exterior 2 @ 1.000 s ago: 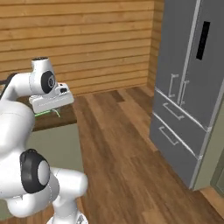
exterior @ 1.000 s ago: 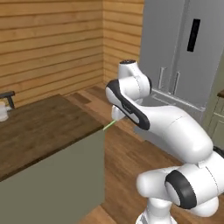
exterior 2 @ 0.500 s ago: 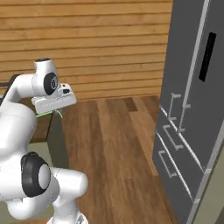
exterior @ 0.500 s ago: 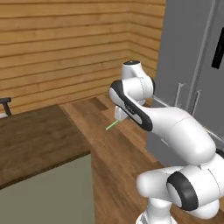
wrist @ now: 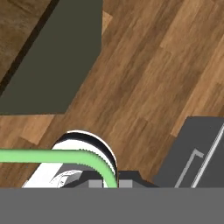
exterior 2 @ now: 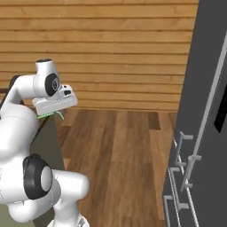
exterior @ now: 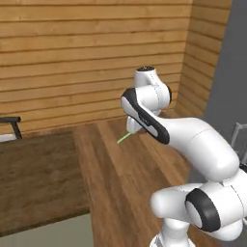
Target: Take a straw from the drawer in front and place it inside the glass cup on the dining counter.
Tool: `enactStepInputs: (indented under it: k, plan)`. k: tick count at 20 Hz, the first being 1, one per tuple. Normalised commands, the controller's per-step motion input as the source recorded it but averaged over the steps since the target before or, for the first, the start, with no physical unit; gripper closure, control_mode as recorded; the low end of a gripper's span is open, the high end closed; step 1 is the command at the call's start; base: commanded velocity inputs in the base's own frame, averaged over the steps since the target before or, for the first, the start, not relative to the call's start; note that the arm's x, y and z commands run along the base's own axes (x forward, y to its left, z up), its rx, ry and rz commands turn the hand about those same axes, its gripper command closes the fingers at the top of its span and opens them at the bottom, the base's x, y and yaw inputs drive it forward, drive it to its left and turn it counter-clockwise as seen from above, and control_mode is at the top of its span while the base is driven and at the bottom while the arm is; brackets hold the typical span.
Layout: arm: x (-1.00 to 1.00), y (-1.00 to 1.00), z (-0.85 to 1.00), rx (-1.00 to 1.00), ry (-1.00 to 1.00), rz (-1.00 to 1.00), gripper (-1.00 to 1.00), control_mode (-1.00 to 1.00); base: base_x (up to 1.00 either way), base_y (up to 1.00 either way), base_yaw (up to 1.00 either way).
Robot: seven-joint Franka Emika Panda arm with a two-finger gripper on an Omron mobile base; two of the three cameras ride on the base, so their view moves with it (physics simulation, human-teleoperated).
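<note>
Straw (exterior: 124, 138) is thin, light, light-green; my read is it's slippery and quick to pivot or slide in a pinch, and bendy enough to deflect. In the hand view it shows as a green band (wrist: 52, 156) running in from 9 o'clock and curving down to 6 o'clock between the finger tips, so the hold looks to be near one end, with most of the length sticking out free. A grip nearer the middle would swing less, but an end grip leaves a long free tip to aim into a cup.

Gripper (wrist: 110, 183) is closed, pinching the straw. In the left base view the straw pokes out from under the hand toward 8 o'clock, in the air above the wood floor (exterior: 125, 183), just past the edge of the dining counter (exterior: 38, 178), which sits at 8 o'clock in that view. Right base view shows a bit of green (exterior 2: 48, 115) below the hand.

Arm is raised and folded, elbow high, forearm reaching forward, wrist bent so the hand points down and out. Fridge (exterior 2: 208, 133) stands at 3 o'clock in the right base view. Glass cup can't be made out, so transport step is not finished.
</note>
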Motion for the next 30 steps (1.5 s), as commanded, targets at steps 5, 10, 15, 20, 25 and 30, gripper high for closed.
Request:
enactStepInputs:
  k: [5, 10, 15, 20, 25, 30]
  plan:
    - [0.0, 0.0, 0.0, 0.0, 0.0, 0.0, 1.0, 1.0, 1.0, -0.09, 0.31]
    - [0.0, 0.0, 0.0, 0.0, 0.0, 0.0, 1.0, 1.0, 1.0, -0.05, 0.33]
    - [0.0, 0.0, 0.0, 0.0, 0.0, 0.0, 1.0, 1.0, 1.0, -0.23, 0.36]
    - [0.0, 0.0, 0.0, 0.0, 0.0, 0.0, 1.0, 1.0, 1.0, -0.27, 0.4]
    - [0.0, 0.0, 0.0, 0.0, 0.0, 0.0, 1.0, 1.0, 1.0, -0.33, 0.45]
    - [0.0, 0.0, 0.0, 0.0, 0.0, 0.0, 1.0, 1.0, 1.0, -0.33, 0.58]
